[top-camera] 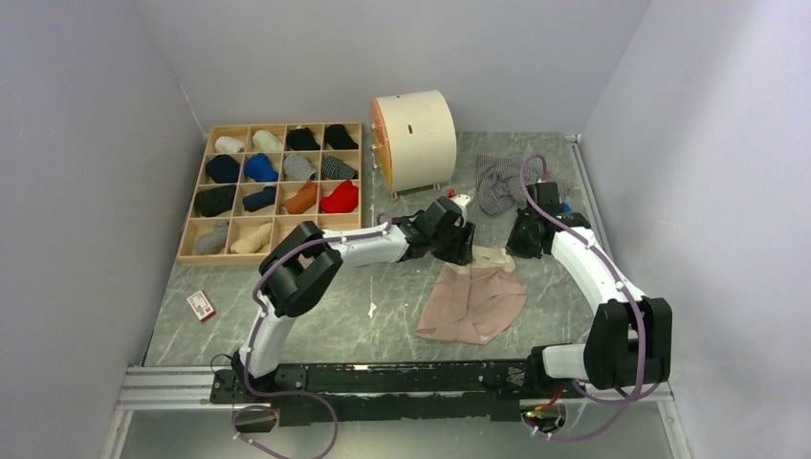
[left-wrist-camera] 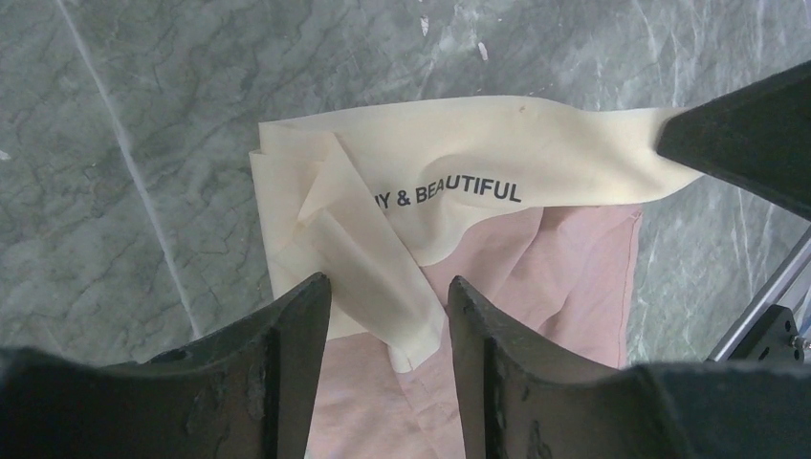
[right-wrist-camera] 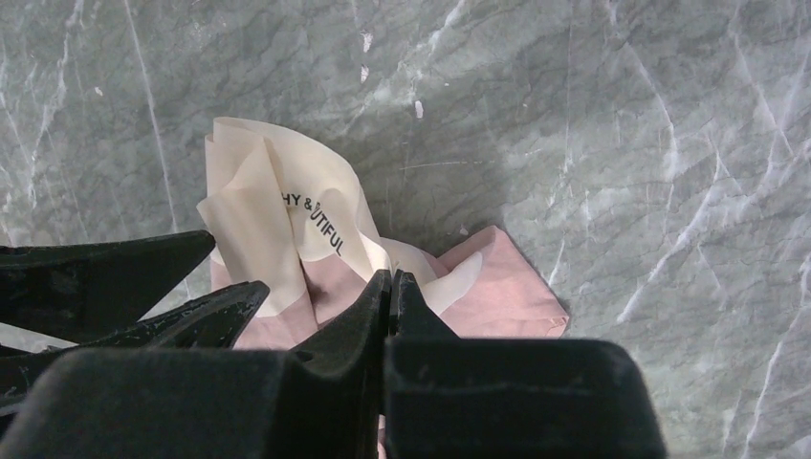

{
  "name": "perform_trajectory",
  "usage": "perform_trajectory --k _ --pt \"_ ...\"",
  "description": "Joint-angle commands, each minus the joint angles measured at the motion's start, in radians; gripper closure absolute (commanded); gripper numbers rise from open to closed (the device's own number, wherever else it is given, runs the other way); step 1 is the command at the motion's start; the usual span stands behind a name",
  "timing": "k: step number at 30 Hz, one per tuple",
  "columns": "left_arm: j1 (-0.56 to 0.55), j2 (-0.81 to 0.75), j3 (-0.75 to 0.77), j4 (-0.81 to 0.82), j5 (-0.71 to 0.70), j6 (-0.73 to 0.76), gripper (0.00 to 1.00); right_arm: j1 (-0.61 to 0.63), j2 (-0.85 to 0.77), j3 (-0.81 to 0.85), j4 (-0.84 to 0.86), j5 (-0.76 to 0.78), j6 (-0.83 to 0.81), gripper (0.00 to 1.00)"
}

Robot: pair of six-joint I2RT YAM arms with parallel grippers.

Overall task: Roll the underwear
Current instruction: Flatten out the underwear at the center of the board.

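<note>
If the half-open jaws close off-centre, the crumpled waistband (left-wrist-camera: 459, 153) corner could slip free and the roll begin crooked; that is a judgement only.
Item 1, pink-beige underwear (top-camera: 473, 304): spread flat on the table (top-camera: 316, 325), hem towards the arm bases, cream waistband at its far edge.
Item 2, left gripper (left-wrist-camera: 389, 287): jaws partly apart, astride the folded waistband corner, nothing clamped.
Item 3, right gripper (right-wrist-camera: 390, 279): fully closed, tip touching the waistband's other end; whether cloth is nipped cannot be told.
Item 4, grey striped underwear (top-camera: 499, 184): bunched beyond, well apart, untouched.
</note>
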Motion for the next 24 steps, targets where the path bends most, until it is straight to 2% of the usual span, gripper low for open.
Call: perform_trajectory --k 1,6,12,15,19,20,24 --pt "-0.005 0.030 0.065 -0.026 0.011 0.000 0.46 -0.005 -0.029 -0.001 0.030 -0.008 -0.006 1.00" --pt "-0.011 0.047 0.084 -0.057 0.003 0.000 0.42 -0.005 -0.032 0.011 0.022 -0.007 -0.008 1.00" --pt "-0.022 0.056 0.107 -0.100 -0.033 0.005 0.50 -0.007 -0.031 0.019 0.020 -0.012 -0.007 1.00" --pt "-0.021 0.045 0.096 -0.084 -0.026 0.003 0.61 -0.007 -0.032 0.027 0.015 -0.009 -0.009 1.00" --pt "-0.021 0.029 0.103 -0.097 -0.028 0.009 0.89 -0.007 -0.042 0.035 0.006 -0.012 -0.007 1.00" --pt "-0.023 0.019 0.099 -0.097 -0.031 0.013 0.94 -0.007 -0.046 0.037 0.004 -0.012 -0.006 1.00" --pt "-0.021 -0.090 0.032 -0.076 -0.061 0.022 0.95 -0.007 -0.071 0.059 -0.019 -0.012 0.000 1.00"
